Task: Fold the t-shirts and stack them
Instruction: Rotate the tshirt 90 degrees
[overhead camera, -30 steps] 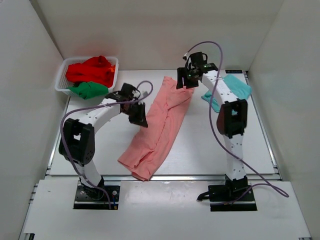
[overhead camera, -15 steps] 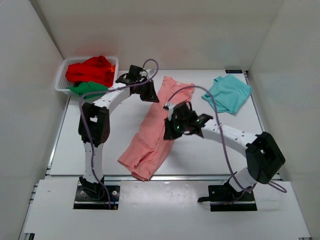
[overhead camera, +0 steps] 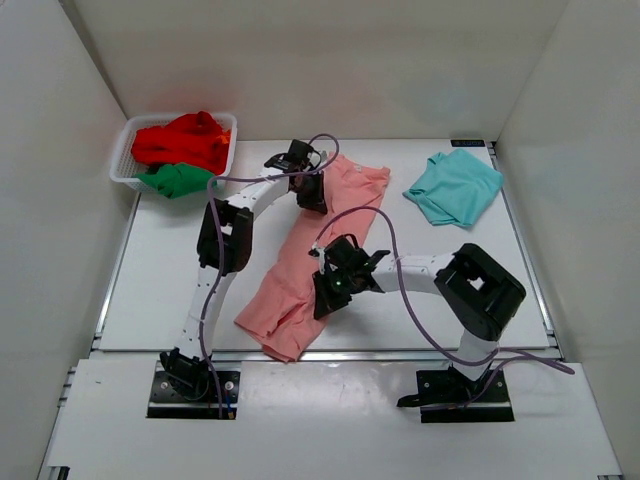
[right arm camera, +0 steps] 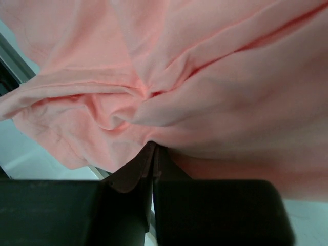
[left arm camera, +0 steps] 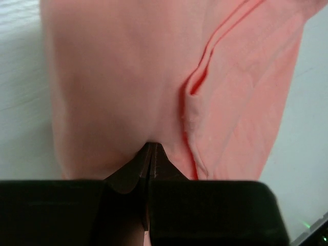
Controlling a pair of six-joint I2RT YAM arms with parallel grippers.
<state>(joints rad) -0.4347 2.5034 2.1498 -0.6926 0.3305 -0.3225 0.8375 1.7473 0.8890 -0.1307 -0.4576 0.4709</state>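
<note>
We see a pink shirt (overhead camera: 285, 285) lying long, narrow and rumpled on a slant across the middle of the white table (overhead camera: 170, 280). Its far end points toward the back and its near end reaches the front edge.

The left gripper (overhead camera: 313, 200) is down on the shirt's far end, at its left side. In the left wrist view its dark fingers (left arm camera: 138, 166) are pressed together, with the pink cloth (left arm camera: 128, 77) pinched at their tips. A raised fold runs along the cloth just to the right.

The right gripper (overhead camera: 325, 298) is low on the shirt's right side, nearer the front. In the right wrist view its fingers (right arm camera: 134, 171) are also pressed together, and the cloth (right arm camera: 230, 102) is gathered into creases that meet at their tips.

A teal shirt (overhead camera: 455, 187) lies loosely folded at the back right of the table, well apart from the pink one.

At the back left corner is a white mesh basket (overhead camera: 124, 168). It holds a red shirt (overhead camera: 185, 140) heaped at the back and a green shirt (overhead camera: 175, 180) at the front.
</note>
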